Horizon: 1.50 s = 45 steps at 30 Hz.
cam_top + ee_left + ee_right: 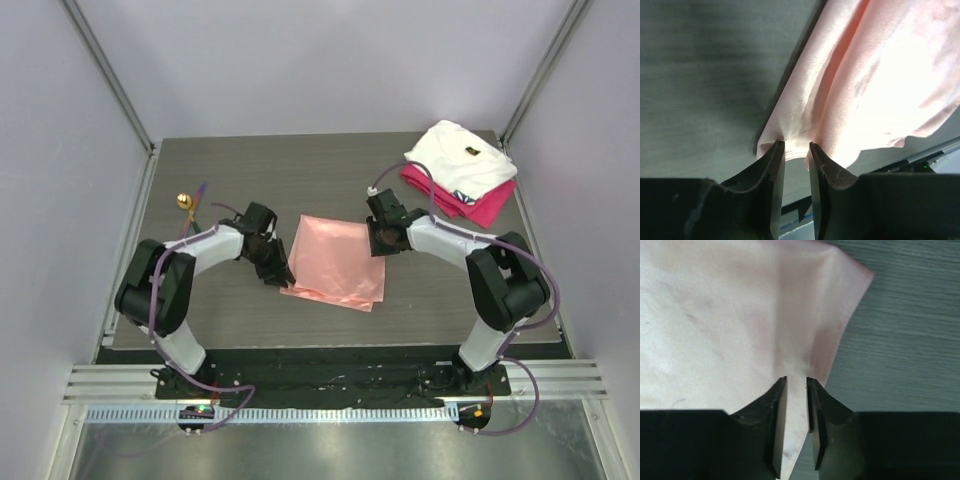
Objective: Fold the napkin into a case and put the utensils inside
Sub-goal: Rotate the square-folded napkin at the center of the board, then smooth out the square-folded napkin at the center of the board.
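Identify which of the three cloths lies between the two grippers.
The salmon-pink napkin mid-table; the white cloth and magenta cloth sit stacked at the far right corner.

Table (300,175) seen from above: dark grey wood-grain top, matte, grain running left to right. It is enclosed on three sides by plain pale lilac-white walls: back wall (300,60), left wall (50,200), right wall (600,200). Two slanted metal corner posts are seen where the panels meet, left post (110,75) and right post (545,65). A silver grooved aluminium rail (100,382) is laid along the near table edge, with a white slotted strip (330,413) just below it. A brushed metal sheet (330,450) is seen at the bottom, with dull reflections. Light is even and diffuse; shadows on the tabletop are soft. In the wrist views the wood grain is seen close up, partly blurred.
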Available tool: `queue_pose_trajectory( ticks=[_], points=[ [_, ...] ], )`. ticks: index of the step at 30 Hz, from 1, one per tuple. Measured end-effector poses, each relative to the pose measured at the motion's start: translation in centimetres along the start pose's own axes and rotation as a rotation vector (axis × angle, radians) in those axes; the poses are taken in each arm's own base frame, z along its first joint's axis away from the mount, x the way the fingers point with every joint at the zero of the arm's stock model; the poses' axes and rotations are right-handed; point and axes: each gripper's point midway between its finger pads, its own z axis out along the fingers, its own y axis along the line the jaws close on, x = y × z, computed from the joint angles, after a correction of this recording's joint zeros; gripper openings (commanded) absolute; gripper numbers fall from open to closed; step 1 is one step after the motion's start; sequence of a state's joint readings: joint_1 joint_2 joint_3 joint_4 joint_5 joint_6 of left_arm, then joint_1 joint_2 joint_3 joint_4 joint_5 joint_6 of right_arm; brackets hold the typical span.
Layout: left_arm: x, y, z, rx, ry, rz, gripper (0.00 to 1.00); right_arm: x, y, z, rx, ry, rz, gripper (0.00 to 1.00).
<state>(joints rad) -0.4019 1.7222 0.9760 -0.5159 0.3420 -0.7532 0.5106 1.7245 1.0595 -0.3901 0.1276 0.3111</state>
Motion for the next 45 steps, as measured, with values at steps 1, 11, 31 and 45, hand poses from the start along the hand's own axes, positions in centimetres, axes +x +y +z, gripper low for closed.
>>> queue_pose_trajectory(
  ticks=[1, 11, 31, 45],
  points=[
    [0.5, -0.1, -0.3, 0.006, 0.001, -0.009, 0.29, 0.0, -0.2, -0.5, 0.006, 0.000, -0.004, 0.49],
    [1.1, -2.6, -4.6, 0.150, -0.093, 0.012, 0.37, 3.6, -0.8, -7.4, -0.088, -0.079, 0.152, 0.61],
    [1.8, -0.5, 0.0, 0.079, 0.012, 0.037, 0.31, 10.9, 2.7, -5.7, -0.306, 0.087, 0.445, 0.59],
    [1.9, -0.3, 0.2, 0.079, 0.013, 0.062, 0.25, 11.1, 2.8, -5.5, -0.305, 0.084, 0.503, 0.53]
  ],
)
